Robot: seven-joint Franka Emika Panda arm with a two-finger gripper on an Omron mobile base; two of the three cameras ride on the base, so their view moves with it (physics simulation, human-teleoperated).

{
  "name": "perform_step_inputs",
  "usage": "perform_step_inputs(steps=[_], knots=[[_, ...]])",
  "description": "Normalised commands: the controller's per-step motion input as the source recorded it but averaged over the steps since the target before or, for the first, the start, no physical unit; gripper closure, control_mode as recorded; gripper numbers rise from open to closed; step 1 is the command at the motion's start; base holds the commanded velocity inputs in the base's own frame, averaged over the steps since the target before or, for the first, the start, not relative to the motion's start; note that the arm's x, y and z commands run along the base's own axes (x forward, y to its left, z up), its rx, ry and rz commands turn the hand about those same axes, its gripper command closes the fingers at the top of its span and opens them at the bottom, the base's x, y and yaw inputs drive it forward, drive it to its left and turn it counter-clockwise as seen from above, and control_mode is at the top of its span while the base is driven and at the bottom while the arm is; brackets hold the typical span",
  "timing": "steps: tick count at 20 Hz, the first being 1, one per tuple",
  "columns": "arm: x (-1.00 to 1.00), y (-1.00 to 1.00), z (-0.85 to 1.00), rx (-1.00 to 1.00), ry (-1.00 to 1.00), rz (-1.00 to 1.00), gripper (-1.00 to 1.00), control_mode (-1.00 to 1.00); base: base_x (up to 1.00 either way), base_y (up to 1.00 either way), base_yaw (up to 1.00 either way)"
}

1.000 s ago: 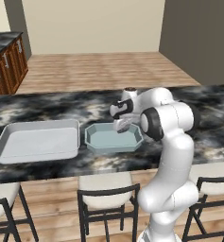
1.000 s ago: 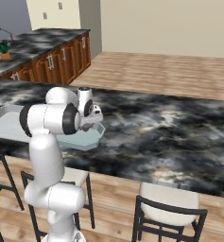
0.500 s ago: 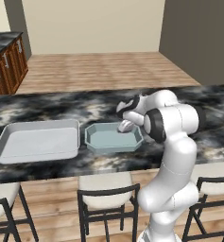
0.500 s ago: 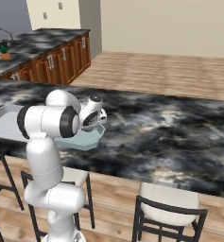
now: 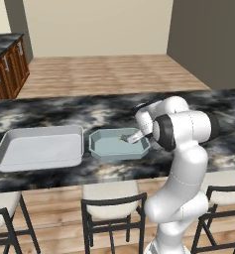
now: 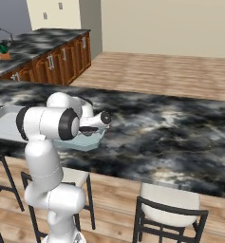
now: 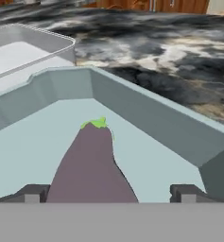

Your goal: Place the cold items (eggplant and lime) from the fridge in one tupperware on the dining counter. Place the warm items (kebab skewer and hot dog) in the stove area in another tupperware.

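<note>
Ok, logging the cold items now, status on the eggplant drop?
Pincer open, low over the teal tupperware. Eggplant lying inside it, between the fingertips, not gripped. Nothing blocking; grey tupperware alongside.

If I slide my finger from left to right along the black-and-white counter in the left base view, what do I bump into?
Pale grey rectangular tupperware → blue-green eight-sided tupperware → open gripper reaching into that tub → the robot's big white arm.
</note>
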Motion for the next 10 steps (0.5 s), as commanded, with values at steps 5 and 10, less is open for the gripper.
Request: perform_step_inputs(steps=[5,10], knots=[[0.00,0.11,-0.11,-0.07,0.34,0.08,-1.00,-1.00,0.00,0.00,0.00],[-0.12,0.03,0.23,-0.14,0.29,0.05,-1.00,-1.00,0.00,0.00,0.00]])
